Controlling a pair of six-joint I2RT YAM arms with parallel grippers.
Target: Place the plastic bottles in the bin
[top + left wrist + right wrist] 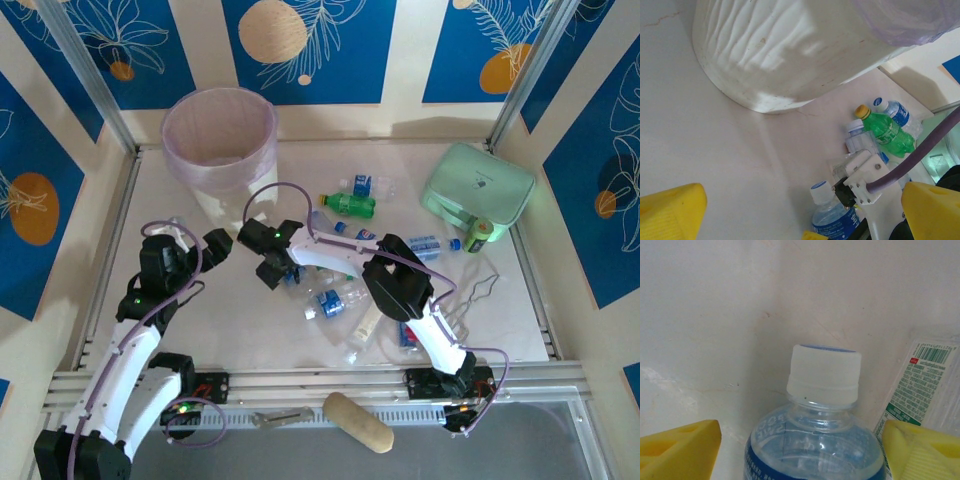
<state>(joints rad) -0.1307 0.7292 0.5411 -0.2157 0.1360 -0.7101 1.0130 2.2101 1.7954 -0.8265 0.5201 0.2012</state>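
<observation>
While I watch from overhead, the left gripper (222, 246) hangs high at the left of the table (230, 340), just in front of the bin (178, 150), which stands in the far left corner with its pale pink liner folded over the rim. From that height I cannot read the jaws. My left wrist camera can: the yellow fingers (670, 212) are spread wide with nothing between them, bare table beneath and the bin's ribbed white wall close ahead.

Moving right, the right gripper (275, 272) reaches across to the middle of the table and points down at a blue-labelled bottle (815, 445). The arm hides most of that bottle from above. The right wrist camera shows it plainly, lying between the two yellow pads with its white cap (824, 372) pointing away. The jaws straddle it but are not clamped: I see a strip of table between the left pad and the bottle, while the right pad sits at its edge. A barcoded white label (922, 385) of another bottle lies just beside it.

Further right, the overhead view gives me the rest of the scatter: a green bottle (350, 205), clear ones around it, and a cream-labelled bottle (365, 322) nearer me. The mint-green pouch (478, 185) sits at the far right, and a tan oblong object (358, 421) lies off the table's near edge.
</observation>
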